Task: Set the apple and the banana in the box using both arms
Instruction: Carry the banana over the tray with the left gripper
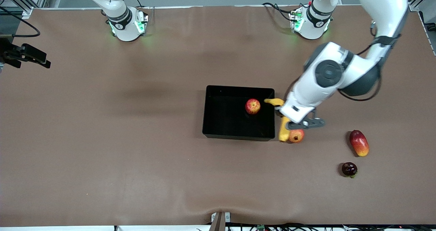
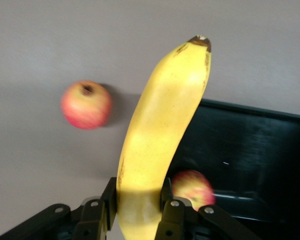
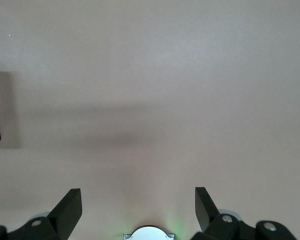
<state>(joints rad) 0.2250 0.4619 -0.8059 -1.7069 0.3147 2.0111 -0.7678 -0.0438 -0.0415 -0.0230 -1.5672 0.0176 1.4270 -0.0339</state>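
The yellow banana (image 1: 283, 130) is gripped at its middle by my left gripper (image 1: 283, 117), which is shut on it beside the black box's (image 1: 238, 88) wall at the left arm's end. One banana tip (image 1: 274, 102) reaches over that wall. In the left wrist view the fingers (image 2: 106, 204) clamp the banana (image 2: 160, 125). The red apple (image 1: 252, 106) lies inside the box and also shows in the left wrist view (image 2: 192, 186). My right gripper (image 3: 138, 205) is open and empty, high over bare table near its own base, and is at the left edge of the front view.
A round red-orange fruit with a dark crown (image 1: 296, 135) lies against the banana's nearer end, and shows in the left wrist view (image 2: 86, 104). A red-yellow mango (image 1: 359, 142) and a dark round fruit (image 1: 349, 169) lie toward the left arm's end.
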